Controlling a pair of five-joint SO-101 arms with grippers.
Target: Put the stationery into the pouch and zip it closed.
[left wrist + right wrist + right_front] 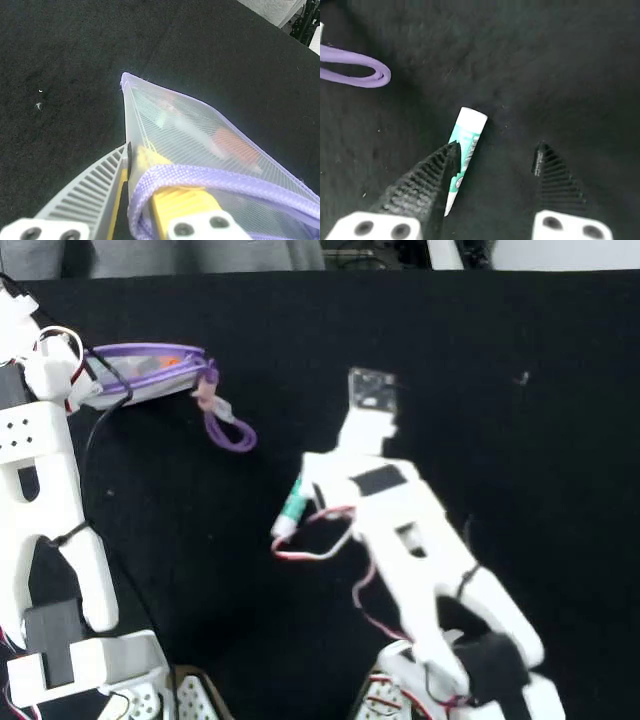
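Mesh, translucent and ribbed with fine white lines, edged in woven purple tape, makes up the flat stationery pouch (150, 375) at the far left of the black cloth-covered table (500, 390). The left gripper (137, 155) is clamped on one end of it. One grey ridged plastic finger (95, 192) presses the outside, and the yellow-padded finger sits against the purple rim. The pouch is held off the cloth, with its rim reading as a long purple oval from above. I cannot tell how far the zip is drawn.

A soft purple strap loop (230, 432) hangs from the pouch's other end and curls onto the cloth.

The short round tube with a white cap and teal-and-white label (465, 142) lies flat on the cloth well apart from the pouch. It is beyond the strap loop and nearer the arm bases. The right gripper (496, 147) hangs over it with its jaws partly open. The tube lies just beside one black ridged finger (427, 175), which hides part of its narrower end, and the other finger stands off to the side with bare cloth between.

The left wrist view shows through the mesh to blurred shapes inside the pouch, one orange and one pale. The high view gives a faint orange spot there. The right wrist view shows the tube's taper and label, where the high view shows a small green-and-white stub under the white arm.
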